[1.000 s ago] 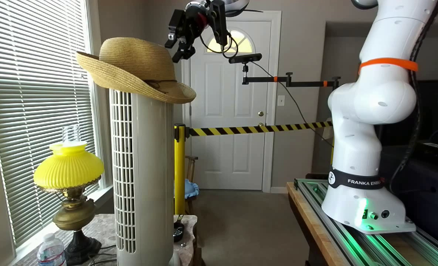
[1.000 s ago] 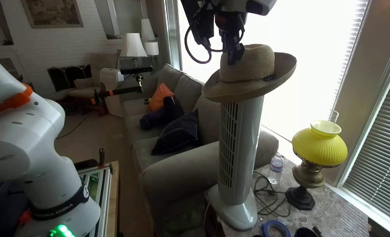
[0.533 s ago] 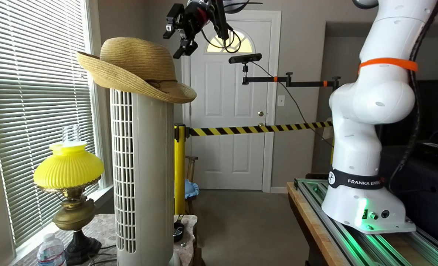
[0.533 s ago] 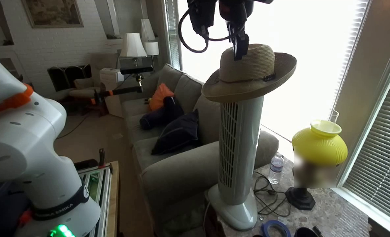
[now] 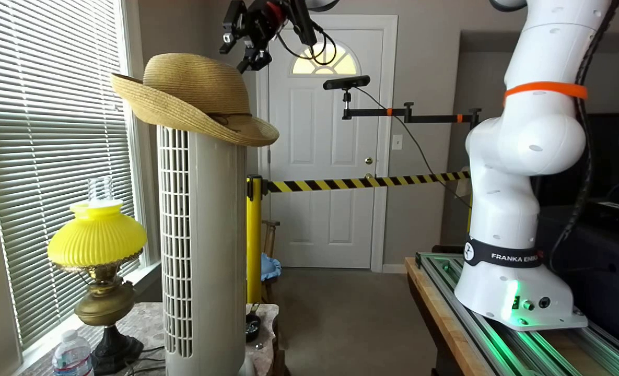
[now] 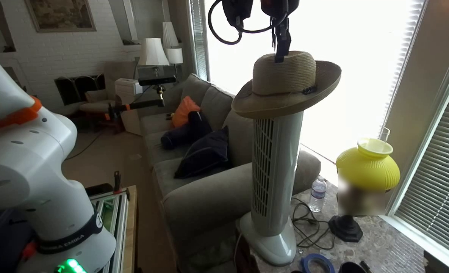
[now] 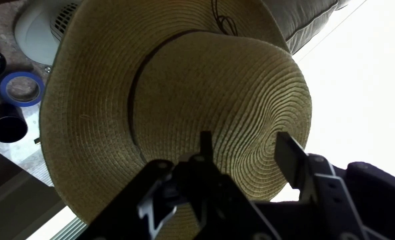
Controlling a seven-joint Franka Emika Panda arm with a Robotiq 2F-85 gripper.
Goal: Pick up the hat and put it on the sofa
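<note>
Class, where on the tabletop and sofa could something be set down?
Bare: tabletop between yellow lamp and windowsill; sofa seat's front beside the dark cushion nearest the fan. Crowded: between fan and lamp, with cord and bottle; by blue tape and mug.

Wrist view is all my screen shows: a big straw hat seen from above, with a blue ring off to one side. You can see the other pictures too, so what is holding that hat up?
Observer: In both exterior views, the hat rests on top of a pale tower fan.
Visitor: Funny place for it! Is anything lying where it's supposed to end up?
Observer: Yes, in an exterior view an orange pillow is on the sofa.
Visitor: And does anything stand near that fan, out of my sight?
Observer: In an exterior view, a yellow-shaded lamp stands on the same tabletop as the fan.
</note>
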